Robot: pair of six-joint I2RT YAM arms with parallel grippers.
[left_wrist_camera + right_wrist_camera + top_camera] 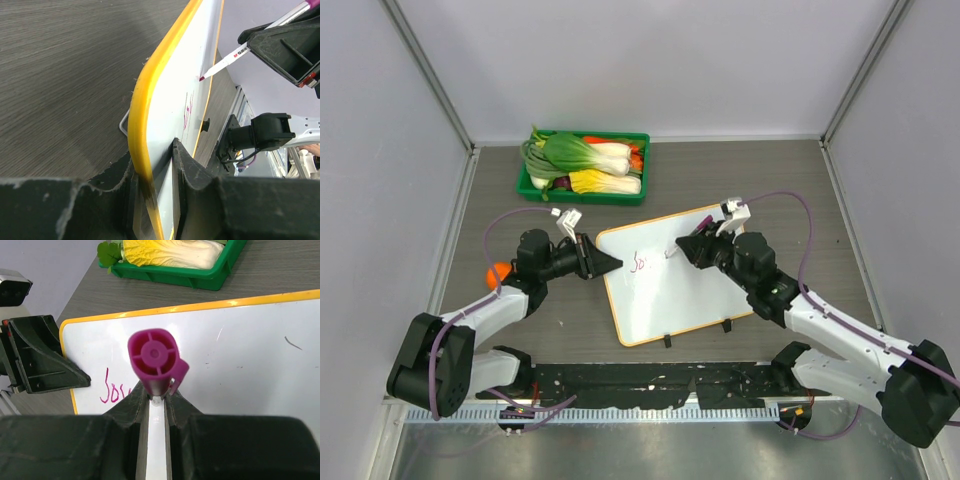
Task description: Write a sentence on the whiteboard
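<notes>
White glossy whiteboard [690,300] mid-table | left gripper [613,263] clamped on its 9 o'clock edge | right gripper [684,247] pinching purple marker [154,357], tip on board | sentence [114,389]: few pink letters | green tray [582,190] at 12 o'clock

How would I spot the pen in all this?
Find the white, orange-rimmed whiteboard in the middle of the table. The right gripper over it holds the marker: a slim white barrel whose purple end stands out against the black gripper.
</notes>
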